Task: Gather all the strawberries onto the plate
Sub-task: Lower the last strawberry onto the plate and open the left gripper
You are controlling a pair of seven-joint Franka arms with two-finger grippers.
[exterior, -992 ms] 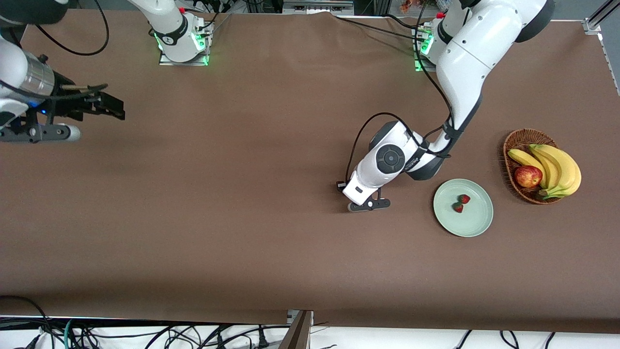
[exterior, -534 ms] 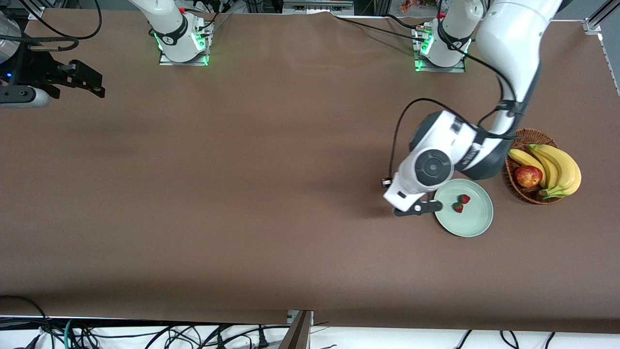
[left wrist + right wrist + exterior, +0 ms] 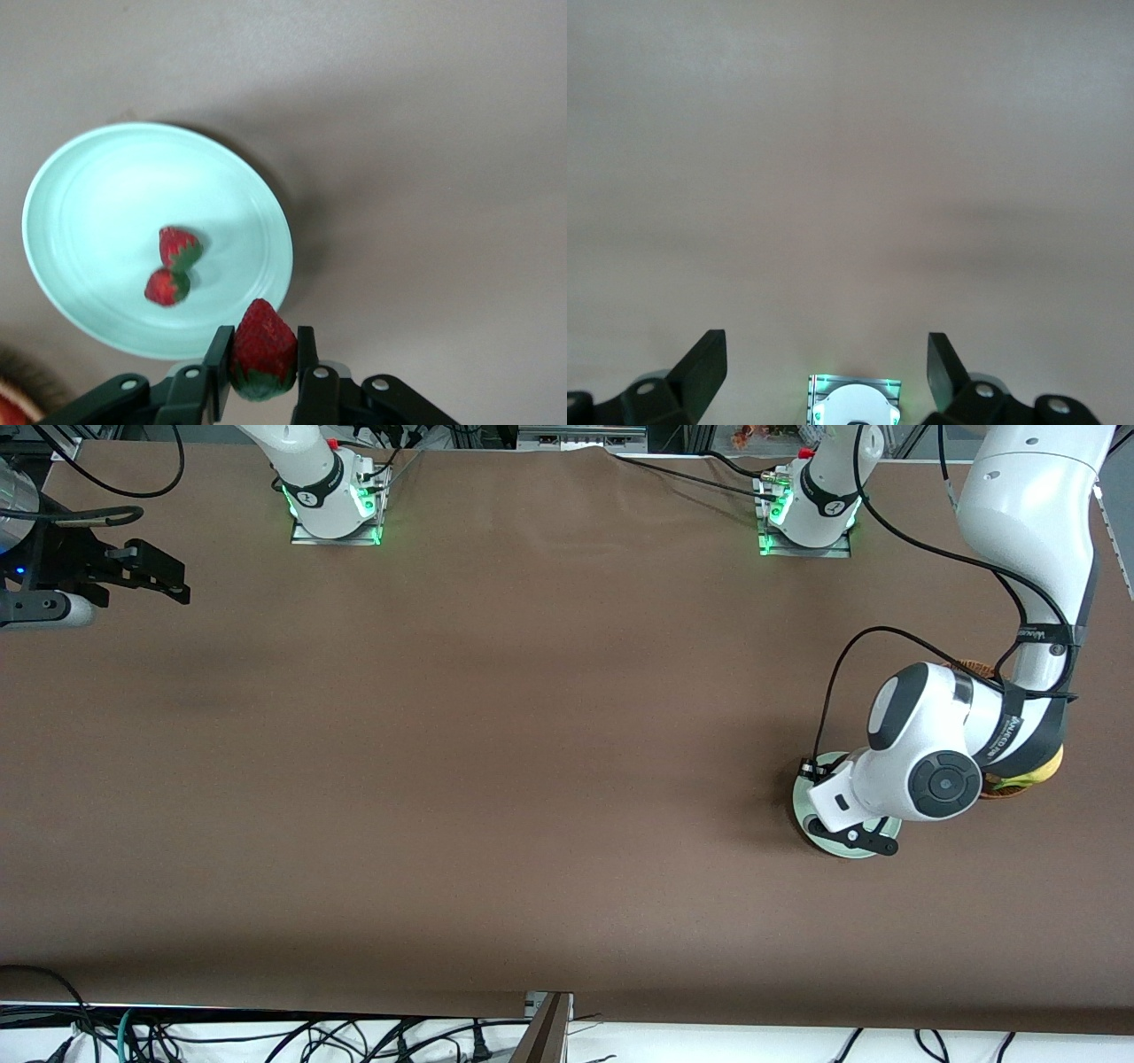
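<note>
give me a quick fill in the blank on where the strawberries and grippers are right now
1. The left gripper is shut on a ____.
2. ____ strawberries already lie on the plate.
3. The plate is pale ____ in color.
4. The right gripper, waiting over bare table at the right arm's end, has its fingers ____.

Missing words: strawberry; two; green; open

a brown table (image 3: 532, 779) fills the front view. a brown wicker basket (image 3: 967, 666) sits toward the left arm's end of the table, mostly hidden under that arm; a sliver of yellow banana (image 3: 1036, 775) shows at its edge. black cables (image 3: 266, 1036) trail along the table's nearest edge.
</note>
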